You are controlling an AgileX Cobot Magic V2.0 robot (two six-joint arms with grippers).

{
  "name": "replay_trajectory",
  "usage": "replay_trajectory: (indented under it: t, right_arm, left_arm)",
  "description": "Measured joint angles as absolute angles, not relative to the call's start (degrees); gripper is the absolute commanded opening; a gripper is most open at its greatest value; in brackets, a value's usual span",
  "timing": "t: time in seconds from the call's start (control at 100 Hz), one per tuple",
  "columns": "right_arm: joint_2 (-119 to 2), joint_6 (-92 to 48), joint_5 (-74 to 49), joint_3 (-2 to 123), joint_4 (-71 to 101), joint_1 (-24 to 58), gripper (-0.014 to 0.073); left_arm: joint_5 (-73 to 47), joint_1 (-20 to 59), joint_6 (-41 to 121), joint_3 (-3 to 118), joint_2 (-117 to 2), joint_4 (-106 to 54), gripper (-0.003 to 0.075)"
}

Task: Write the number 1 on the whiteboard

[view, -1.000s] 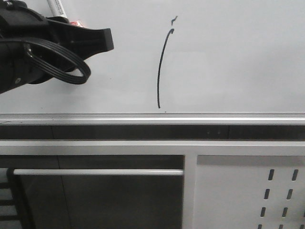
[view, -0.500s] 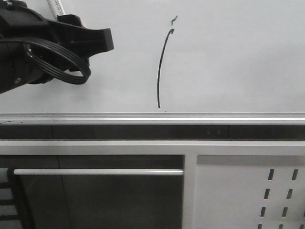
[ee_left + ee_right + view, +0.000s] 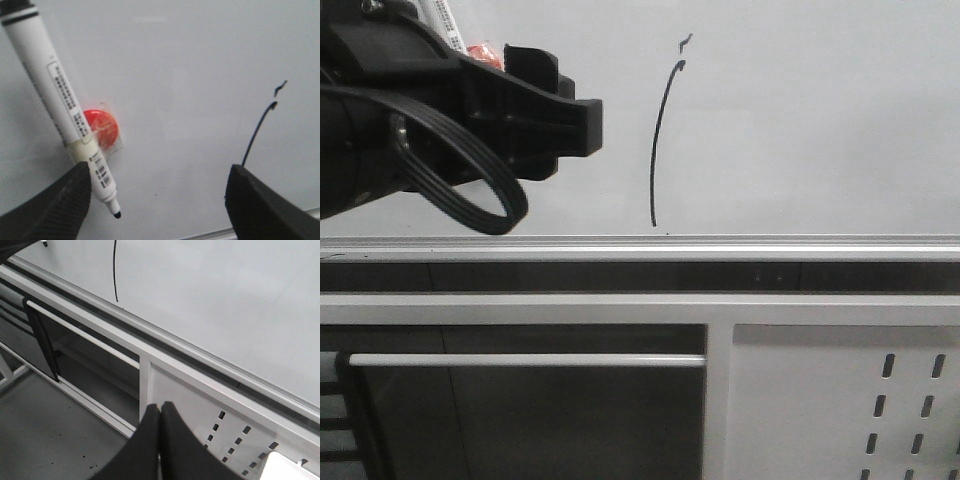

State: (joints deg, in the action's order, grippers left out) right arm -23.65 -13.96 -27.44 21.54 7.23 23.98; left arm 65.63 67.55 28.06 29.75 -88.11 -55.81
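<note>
Right of the left tool (image 3: pixel 155 200), fingers spread apart and empty: number 1 (image 3: pixel 662 140) drawn on whiteboard (image 3: pixel 800 120), reaching down to bottom rail. Left of that tool's gap, marker (image 3: pixel 60 105) lying against red magnet (image 3: pixel 102 127). Low and nearer, right tool (image 3: pixel 161 445) pressed together.

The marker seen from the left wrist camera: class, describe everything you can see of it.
The marker is a white, plastic-looking barrel with a black band near its upper end, a printed label with a barcode, and a small black tip, uncapped. It lies tilted against the whiteboard, tip pointing down toward the rail. A red round magnet sits right beside it, apparently holding it there. The left end effector is open around it, and none of its fingers visibly grips the marker.
</note>
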Motion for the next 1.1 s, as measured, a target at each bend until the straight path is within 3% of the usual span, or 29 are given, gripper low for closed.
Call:
replay_trajectory:
  t: [0.12, 0.21, 0.28, 0.39, 0.72, 1.1]
  right_arm:
    - [-23.07, -13.96, -27.44, 21.54, 7.23, 23.98, -0.0068]
    - [-22.17, -13.96, -27.54, 21.54, 7.23, 23.98, -0.0068]
    - [-21.62, -13.96, -27.54, 21.54, 7.23, 23.98, -0.0069]
    - [-21.31, -13.96, -27.8, 21.54, 7.23, 23.98, -0.0069]
    - [-21.28, -13.96, -28.93, 21.54, 7.23, 23.98, -0.0069]
    - [-21.28, -13.96, -29.05, 21.54, 7.23, 23.98, -0.0069]
  left_arm:
    - [65.63, 72.98, 35.87, 29.75, -84.99, -61.88, 0.0446]
    - [65.75, 77.43, 41.43, 29.75, -81.66, -66.89, 0.0356]
    - [65.86, 81.02, 45.72, 29.75, -78.8, -70.54, 0.0235]
    - [66.13, 86.74, 51.17, 29.75, -73.9, -74.7, -0.0022]
    - [67.31, 101.3, 67.68, 29.75, -61.57, -82.6, -0.0018]
    - [67.69, 102.42, 70.15, 29.75, -58.81, -86.6, -0.0018]
